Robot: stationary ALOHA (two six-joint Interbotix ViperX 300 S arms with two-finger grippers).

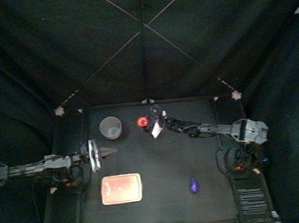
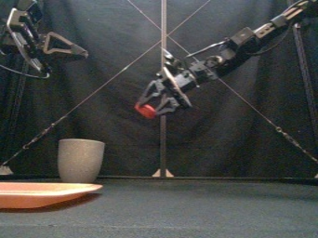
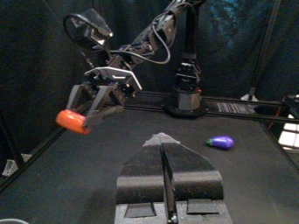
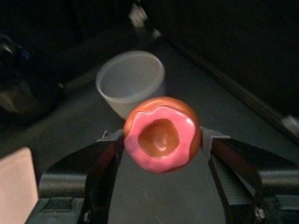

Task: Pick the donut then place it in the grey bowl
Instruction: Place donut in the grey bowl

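Note:
A red-pink donut (image 4: 163,134) hangs in the air with my right gripper (image 2: 159,100) shut on it; it shows as a small red spot (image 1: 144,121) in the top view and as a red lump (image 2: 147,110) in the front view. The grey speckled cup (image 1: 111,127) stands upright at the back left of the table, left of and below the donut (image 3: 73,120). From the right wrist the cup (image 4: 129,79) lies just beyond the donut. My left gripper (image 1: 98,153) rests at the table's left, jaws together with nothing held.
A flat pink tray (image 1: 121,189) lies near the front, left of centre, also seen low at the left (image 2: 44,192). A small purple toy (image 1: 194,186) lies at the front right, visible too in the left wrist view (image 3: 219,141).

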